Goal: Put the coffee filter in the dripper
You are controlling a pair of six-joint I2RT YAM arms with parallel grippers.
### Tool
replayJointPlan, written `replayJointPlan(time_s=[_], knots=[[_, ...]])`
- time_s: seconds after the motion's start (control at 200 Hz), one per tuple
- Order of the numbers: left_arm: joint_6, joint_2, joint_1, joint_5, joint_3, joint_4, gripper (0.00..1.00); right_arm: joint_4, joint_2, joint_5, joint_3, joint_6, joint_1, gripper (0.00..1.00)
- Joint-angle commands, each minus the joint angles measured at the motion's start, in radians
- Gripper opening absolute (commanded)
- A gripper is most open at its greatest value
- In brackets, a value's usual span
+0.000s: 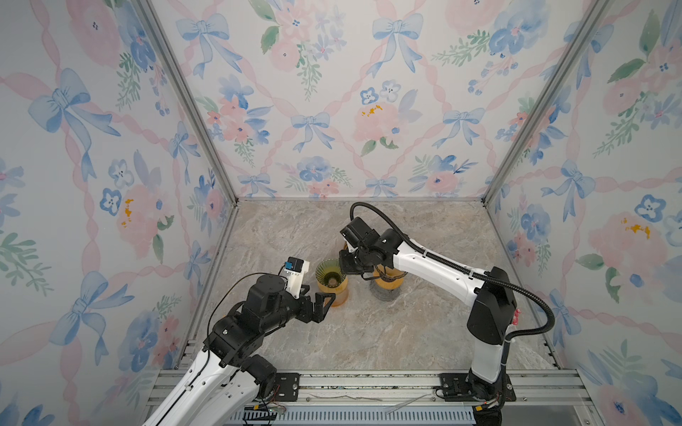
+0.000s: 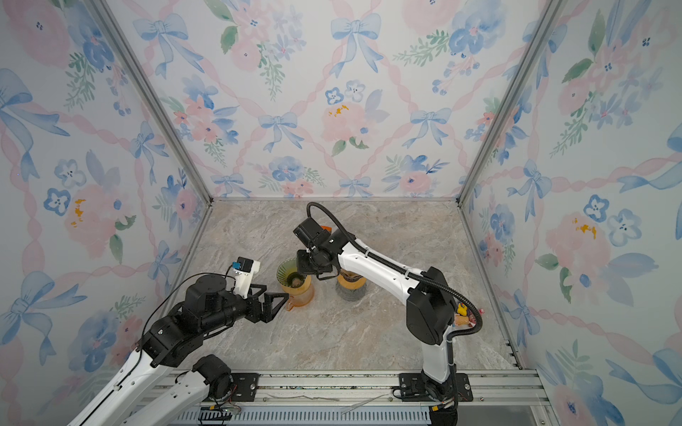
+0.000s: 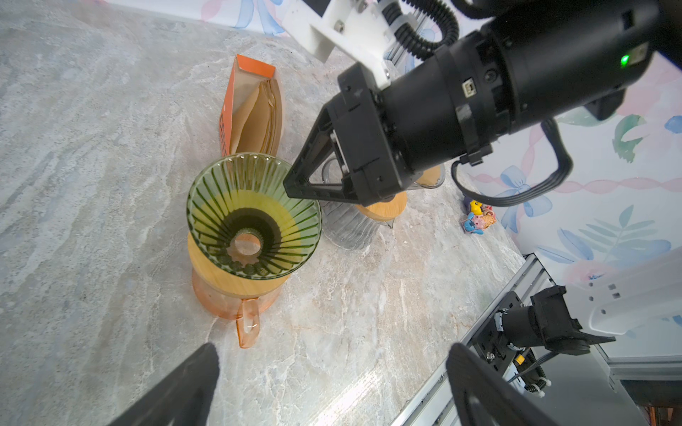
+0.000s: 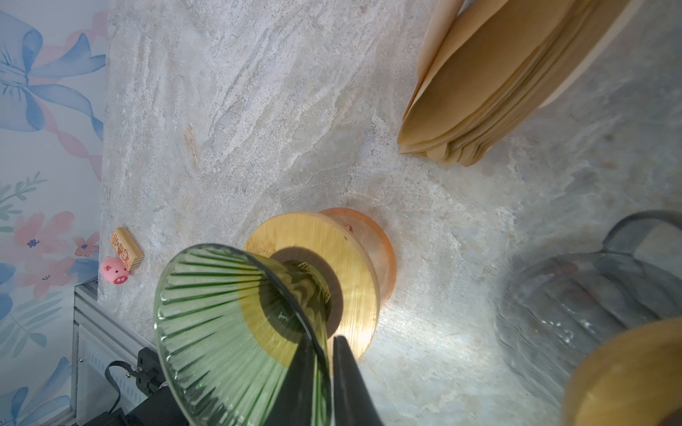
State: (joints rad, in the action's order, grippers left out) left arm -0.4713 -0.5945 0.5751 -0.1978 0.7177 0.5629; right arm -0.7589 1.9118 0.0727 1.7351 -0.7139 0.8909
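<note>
The dripper (image 1: pixel 329 272) (image 2: pixel 291 274) (image 3: pixel 254 217) (image 4: pixel 221 313) is a green ribbed glass cone on a wooden disc, standing on an orange carafe (image 3: pixel 228 302). My right gripper (image 1: pixel 345 267) (image 2: pixel 302 263) (image 3: pixel 295 188) (image 4: pixel 328 343) is shut on the dripper's rim, one finger inside the cone and one outside. The cone holds no paper. Brown coffee filters (image 3: pixel 258 118) (image 4: pixel 498 81) stand stacked in an orange box behind the dripper, mostly hidden by the right arm in both top views. My left gripper (image 1: pixel 320 297) (image 2: pixel 276 291) (image 3: pixel 332 357) is open and empty beside the carafe's handle.
A clear grey glass carafe with a wooden disc (image 1: pixel 385 286) (image 2: pixel 350 287) (image 3: pixel 350 225) (image 4: pixel 590 295) stands just right of the dripper. Small toys (image 2: pixel 465 313) (image 3: pixel 478 219) lie by the right wall. A pink pig (image 4: pixel 114 271) and a wooden block (image 4: pixel 127 249) lie by the left wall.
</note>
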Motion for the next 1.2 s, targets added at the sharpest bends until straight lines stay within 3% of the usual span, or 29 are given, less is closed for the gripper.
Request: replayJointPlan(time_s=[0.0,0.745,1.195], knots=[[0.004,-0.008,-0.007,0.000,-0.005,-0.009,0.98,0.004,-0.011,0.001,0.001,-0.002,-0.005,0.15],[0.002,-0.008,-0.007,0.001,-0.006,-0.009,0.98,0.048,-0.031,0.031,-0.055,-0.020,-0.032,0.12],[0.003,-0.011,-0.007,0.002,-0.006,-0.009,0.98,0.049,-0.051,-0.010,-0.059,-0.002,-0.013,0.12]])
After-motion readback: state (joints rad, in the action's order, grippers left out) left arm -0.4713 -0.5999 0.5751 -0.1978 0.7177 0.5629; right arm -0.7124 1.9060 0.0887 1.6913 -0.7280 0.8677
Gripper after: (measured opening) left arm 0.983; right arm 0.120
